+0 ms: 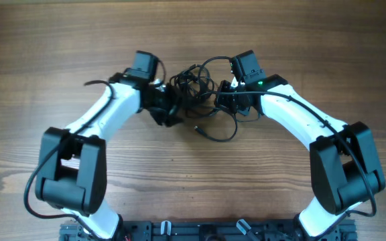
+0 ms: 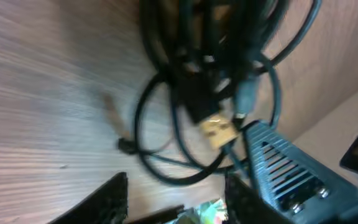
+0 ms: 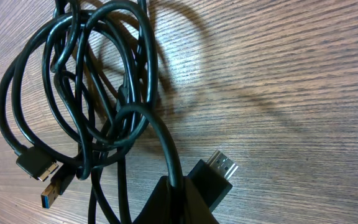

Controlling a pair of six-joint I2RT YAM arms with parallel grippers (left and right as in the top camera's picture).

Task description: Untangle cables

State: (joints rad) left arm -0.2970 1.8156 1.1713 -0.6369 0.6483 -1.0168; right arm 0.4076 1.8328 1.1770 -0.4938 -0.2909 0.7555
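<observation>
While both arms reach toward the middle of the worktop (image 1: 45,53), the left pincer (image 1: 168,110) sits at the left edge of the cables (image 1: 196,84). From overhead I cannot tell whether it touches the bunch or lies just beside it.

Left wrist view, blurred: the left pincer's fingers (image 2: 110,199) stand apart with cable loops and plugs showing in the gap and nothing clamped between them. The knot lies just ahead of the fingertips. A pale gold plug (image 2: 219,132) sits at the knot's lower part. A ribbed grey-blue part (image 2: 291,177) comes in at lower right, just beside the cords; I cannot tell what it belongs to.

Centre, overhead: the cables form a dark tangle on the wood between the two pincers. Loose loops spread toward the robot's side. One free end with a small plug (image 1: 198,127) lies flat below the tangle.

Right: the right pincer (image 1: 224,94) is at the tangle's right edge. Right wrist view: the jaws of the right pincer are closed tight on one black cord, which curves down into them from the loops. A wide flat plug (image 3: 219,169) sticks out just beside the tip. Left of it, several loops overlap on the wood. A blue-tongued plug (image 3: 50,194) and a dark stubby plug (image 3: 35,165) rest side by side at the loops' lower edge.
</observation>
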